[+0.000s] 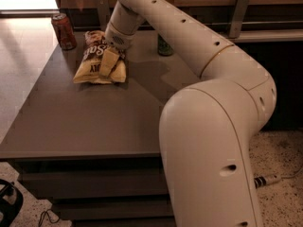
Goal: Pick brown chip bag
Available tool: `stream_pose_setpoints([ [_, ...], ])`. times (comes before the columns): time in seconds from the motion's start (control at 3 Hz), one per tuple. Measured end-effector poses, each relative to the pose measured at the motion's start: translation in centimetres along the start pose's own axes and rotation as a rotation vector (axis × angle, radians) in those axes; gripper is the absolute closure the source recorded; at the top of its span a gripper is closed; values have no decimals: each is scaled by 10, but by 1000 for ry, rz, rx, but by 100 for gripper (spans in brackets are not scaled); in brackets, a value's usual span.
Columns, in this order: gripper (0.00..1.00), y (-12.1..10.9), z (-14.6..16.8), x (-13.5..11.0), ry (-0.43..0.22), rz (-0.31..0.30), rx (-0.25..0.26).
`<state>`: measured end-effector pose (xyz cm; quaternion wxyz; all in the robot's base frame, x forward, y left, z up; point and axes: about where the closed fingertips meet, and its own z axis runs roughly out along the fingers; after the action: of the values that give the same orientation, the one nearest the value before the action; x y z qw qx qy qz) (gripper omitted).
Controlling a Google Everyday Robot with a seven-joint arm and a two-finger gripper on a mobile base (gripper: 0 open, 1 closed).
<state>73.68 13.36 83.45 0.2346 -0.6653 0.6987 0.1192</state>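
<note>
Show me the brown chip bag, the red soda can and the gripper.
brown chip bag [89, 66]: camera view, on its pale yellow lower half.
red soda can [64, 31]: camera view, on its mid-body.
gripper [109, 63]: camera view, on its tip, at the bag's right side.

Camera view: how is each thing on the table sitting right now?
brown chip bag: lying flat on the table, under the gripper.
gripper: down on top of the bag.
red-orange can: upright, back left corner.
green can: upright, partly hidden by the arm.

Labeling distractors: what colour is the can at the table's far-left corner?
Red-orange can, camera view; the gripper is down at the brown chip bag.
</note>
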Motion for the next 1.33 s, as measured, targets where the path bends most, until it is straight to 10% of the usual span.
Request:
stream_pose_setpoints([
  [1.33, 100, -15, -146, -46, -207, -214, 169],
])
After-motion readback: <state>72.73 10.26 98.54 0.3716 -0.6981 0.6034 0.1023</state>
